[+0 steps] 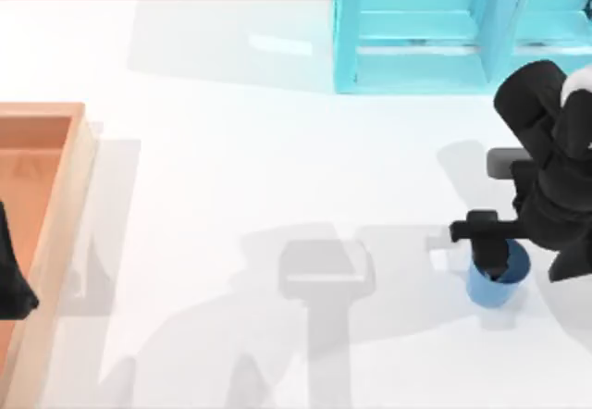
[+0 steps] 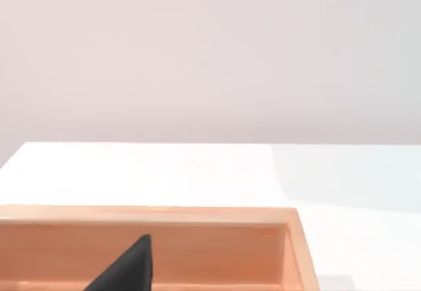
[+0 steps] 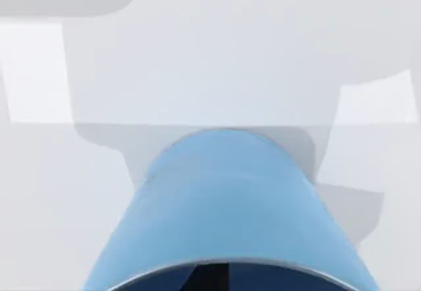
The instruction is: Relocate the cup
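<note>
Cup [image 1: 498, 282] sits upright on the counter [image 1: 277, 168], lower right of the top view, well apart from the light-blue shelf unit [image 1: 416, 30] at upper right and the wooden tray [image 1: 65, 205] at far left.

My right gripper [image 1: 490, 254] is directly over the cup, a dark part reaching down into or against the rim. Can't tell if it's clenched on the wall or still released: the fingers are hidden from above. Right wrist view has the cup's blue side [image 3: 223, 205] close up.

Left gripper [image 1: 14, 289] parked over the tray, state can't tell.

Step, as I read it: at the grasp, cup not lifted yet.

Next: confirm grip on the rim, lift straight up to clear the counter, then carry. Rim pinch on a smooth cup may tilt or slip, so go slow.
</note>
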Controlling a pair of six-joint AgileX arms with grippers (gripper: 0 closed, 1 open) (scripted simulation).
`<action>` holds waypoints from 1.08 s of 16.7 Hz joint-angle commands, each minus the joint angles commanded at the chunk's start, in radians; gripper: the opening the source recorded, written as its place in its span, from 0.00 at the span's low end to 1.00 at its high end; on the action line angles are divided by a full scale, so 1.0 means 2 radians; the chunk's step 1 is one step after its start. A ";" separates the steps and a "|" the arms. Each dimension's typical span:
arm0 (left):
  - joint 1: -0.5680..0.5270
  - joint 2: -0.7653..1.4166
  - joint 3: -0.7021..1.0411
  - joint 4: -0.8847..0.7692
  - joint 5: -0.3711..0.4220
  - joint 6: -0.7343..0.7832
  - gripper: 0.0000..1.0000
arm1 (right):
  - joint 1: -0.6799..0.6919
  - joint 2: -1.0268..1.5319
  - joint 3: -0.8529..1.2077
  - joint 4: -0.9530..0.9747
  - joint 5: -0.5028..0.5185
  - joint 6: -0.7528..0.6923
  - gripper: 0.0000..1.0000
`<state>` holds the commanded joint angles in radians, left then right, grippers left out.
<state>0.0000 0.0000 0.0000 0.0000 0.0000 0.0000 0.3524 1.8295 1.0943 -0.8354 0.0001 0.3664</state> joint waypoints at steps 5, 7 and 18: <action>0.000 0.000 0.000 0.000 0.000 0.000 1.00 | 0.000 0.000 0.000 0.000 0.000 0.000 0.10; 0.000 0.000 0.000 0.000 0.000 0.000 1.00 | 0.000 0.000 0.000 0.000 0.000 0.000 0.00; 0.000 0.000 0.000 0.000 0.000 0.000 1.00 | -0.018 0.005 0.012 -0.009 0.000 -0.017 0.00</action>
<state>0.0000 0.0000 0.0000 0.0000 0.0000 0.0000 0.3160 1.8387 1.1175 -0.8532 0.0007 0.3315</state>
